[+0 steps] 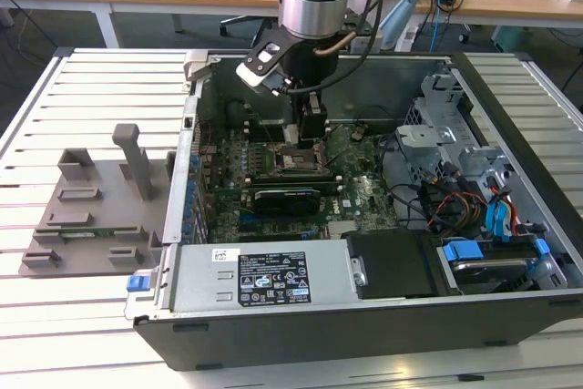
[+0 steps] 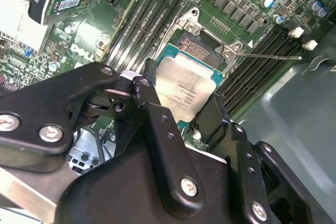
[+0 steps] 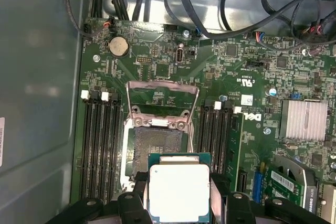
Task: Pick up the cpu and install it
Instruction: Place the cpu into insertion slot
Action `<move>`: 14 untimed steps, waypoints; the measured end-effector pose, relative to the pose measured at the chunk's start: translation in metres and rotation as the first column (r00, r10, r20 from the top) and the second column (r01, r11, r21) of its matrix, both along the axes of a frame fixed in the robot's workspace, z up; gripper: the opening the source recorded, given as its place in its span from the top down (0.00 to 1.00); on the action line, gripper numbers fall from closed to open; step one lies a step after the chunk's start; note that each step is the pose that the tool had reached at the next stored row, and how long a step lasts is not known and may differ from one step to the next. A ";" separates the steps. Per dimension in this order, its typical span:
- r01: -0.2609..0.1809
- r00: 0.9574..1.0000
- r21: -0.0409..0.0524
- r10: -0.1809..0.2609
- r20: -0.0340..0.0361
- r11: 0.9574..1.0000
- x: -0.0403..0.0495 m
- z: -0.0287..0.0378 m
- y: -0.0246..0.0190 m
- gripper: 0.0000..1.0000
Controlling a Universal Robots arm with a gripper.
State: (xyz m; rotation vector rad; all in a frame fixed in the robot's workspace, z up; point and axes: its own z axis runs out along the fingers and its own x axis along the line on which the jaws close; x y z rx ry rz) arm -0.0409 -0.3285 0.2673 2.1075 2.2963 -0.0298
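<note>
Above the open socket (image 3: 157, 142): cpu (image 3: 179, 191), lid up, clamped by opposite edges in end effector (image 1: 308, 138), held level, likely to match the socket's seat.

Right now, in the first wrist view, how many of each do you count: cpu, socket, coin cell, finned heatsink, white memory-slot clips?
cpu: 1
open cpu socket: 1
coin cell: 1
finned silver heatsink: 1
white memory-slot clips: 4
Total: 8
</note>
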 end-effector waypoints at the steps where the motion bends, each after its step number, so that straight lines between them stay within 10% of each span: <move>1: 0.000 1.000 0.000 0.000 0.000 1.000 0.0000 -0.0006 0.0000 0.45; 14: 0.001 1.000 0.000 -0.001 0.000 1.000 0.0000 -0.0117 0.0000 0.45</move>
